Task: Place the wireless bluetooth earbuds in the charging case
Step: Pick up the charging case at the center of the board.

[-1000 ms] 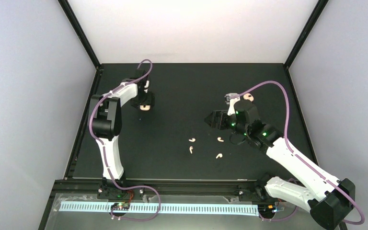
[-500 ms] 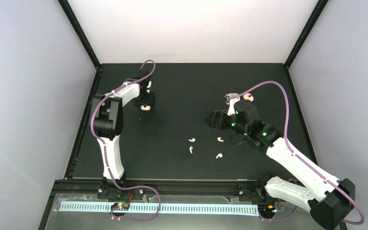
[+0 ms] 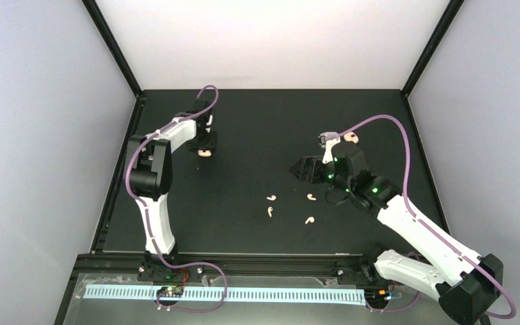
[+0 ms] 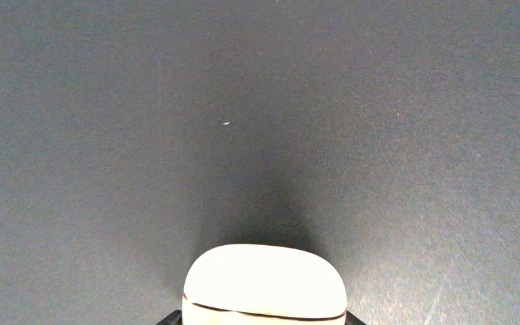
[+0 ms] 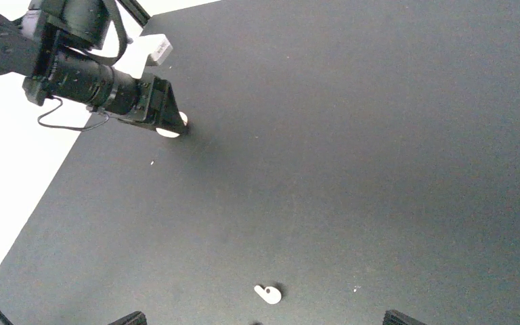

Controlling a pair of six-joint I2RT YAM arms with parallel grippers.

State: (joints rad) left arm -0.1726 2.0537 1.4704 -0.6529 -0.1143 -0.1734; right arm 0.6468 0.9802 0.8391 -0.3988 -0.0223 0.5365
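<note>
at far left, l gripper [image 3: 205, 143] has closed in round the case [image 4: 264, 281]; contact unclear, so case grab looks underway. r gripper [image 3: 300, 169] stays wide open, empty, near four buds [image 3: 271, 198] lying loose at centre, none in yet.

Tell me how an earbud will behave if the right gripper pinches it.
Probably light and stiff: the earbud is tiny, smooth-looking plastic. Its rounded comma shape may slip or skitter away from the open right gripper, whose fingers look far bigger.
</note>
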